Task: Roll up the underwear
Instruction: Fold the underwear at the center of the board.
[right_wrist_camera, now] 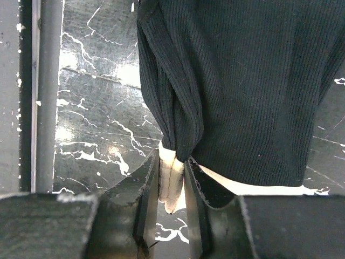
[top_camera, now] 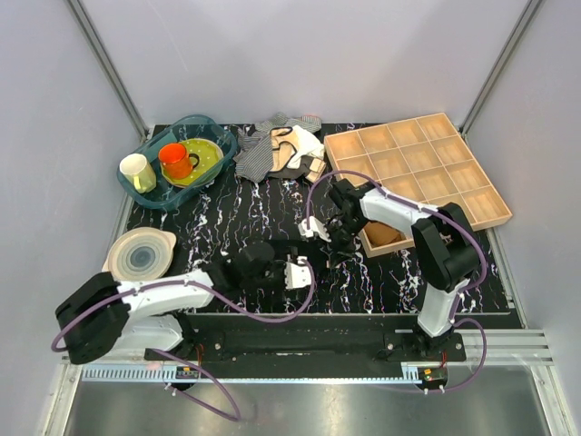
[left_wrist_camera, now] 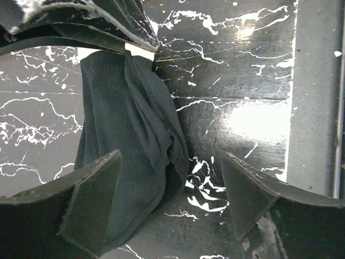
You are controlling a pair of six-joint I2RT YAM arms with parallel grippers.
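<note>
left gripper (left_wrist_camera: pixel 167 200): nearest us, low over the black marbled table (top_camera: pixel 227 218); jaws standing well apart, nothing clamped; one finger (left_wrist_camera: pixel 89 208) overlaps the fabric's edge, the other is over bare table beside it
the underwear (left_wrist_camera: pixel 129 140): black ribbed cloth, lying on the table mid-way between the two arms; spread mostly flat and wide, with one side edge folded over; one end sits between the left fingers, the other end is gathered at its cream band
right gripper (right_wrist_camera: pixel 171 189): just beyond, and there's the pinch; fingers drawn together on the cream band of the underwear, fabric puckered where they bite
plate (top_camera: pixel 141 252): cream with grey rings, off at the left edge of the table, well apart from the action
wooden tray (top_camera: pixel 436 150): far right, many compartments; a tan-brown bundle (top_camera: pixel 386 234) in a near one
blue basin (top_camera: pixel 193 118): far left; a cream cup (top_camera: pixel 136 173), an orange cup (top_camera: pixel 174 159) and a yellow-green plate (top_camera: pixel 207 156) inside
striped cloth (top_camera: pixel 259 156): at the back, heaped with other garments between basin and tray
</note>
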